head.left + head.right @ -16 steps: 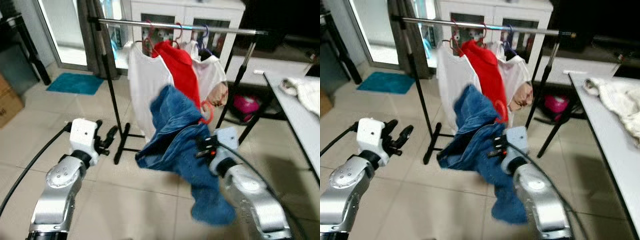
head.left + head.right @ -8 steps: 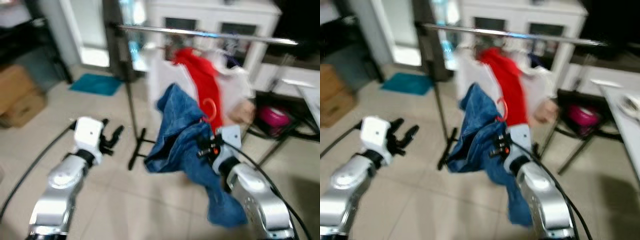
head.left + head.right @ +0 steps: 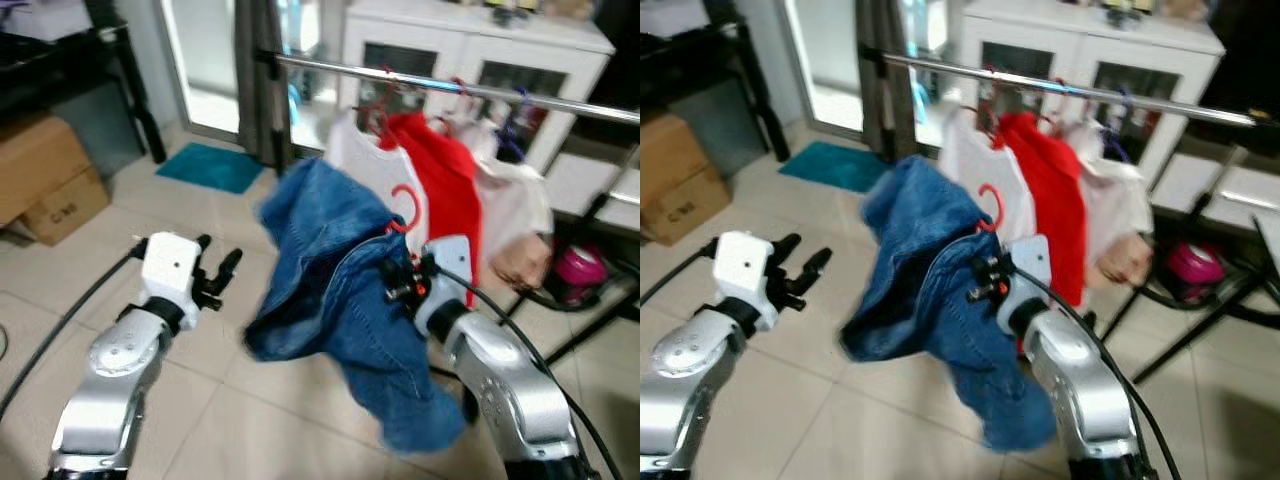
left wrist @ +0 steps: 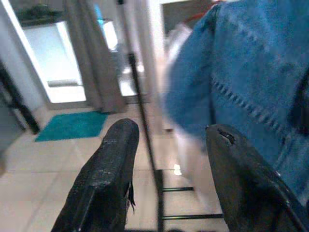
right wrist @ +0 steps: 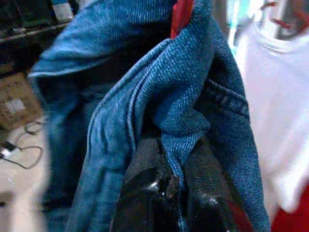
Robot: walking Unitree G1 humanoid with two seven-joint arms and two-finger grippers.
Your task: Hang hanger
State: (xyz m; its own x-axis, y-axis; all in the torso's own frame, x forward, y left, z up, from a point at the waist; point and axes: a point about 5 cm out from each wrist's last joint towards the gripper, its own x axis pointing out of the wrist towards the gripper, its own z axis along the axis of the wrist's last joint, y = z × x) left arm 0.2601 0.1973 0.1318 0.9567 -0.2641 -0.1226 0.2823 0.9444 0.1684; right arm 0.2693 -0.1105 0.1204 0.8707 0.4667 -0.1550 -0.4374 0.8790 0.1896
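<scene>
At the lower left of the head views the left pincer (image 3: 215, 277) hangs free above the tiled floor (image 3: 200, 400), its black fingers (image 4: 104, 179) spread wide with nothing between them. Behind it, at the far left edge, stands a cardboard box (image 3: 40, 180); what is inside cannot be seen.

In the middle of the frame the blue denim garment (image 3: 340, 290) hangs on a red hanger (image 3: 404, 208), whose hook pokes up above the cloth. The right pincer (image 3: 985, 280) is closed on the denim and the hanger within it; the wrist view shows cloth bunched between the fingers.

Across the upper frame runs the steel rail (image 3: 450, 88) of the clothes rack, already carrying a white shirt (image 3: 365, 165), a red garment (image 3: 445, 190) and a pale one (image 3: 510, 200) on their own hangers. The red hook sits below and in front of the rail, apart from it.

So the task looks roughly midway: the hanger is in hand and near the rack, but raising the hook over the rail and letting go are not yet done. In the white cabinet (image 3: 470, 50) at the upper right, the contents behind the glass are too blurred to name.
</scene>
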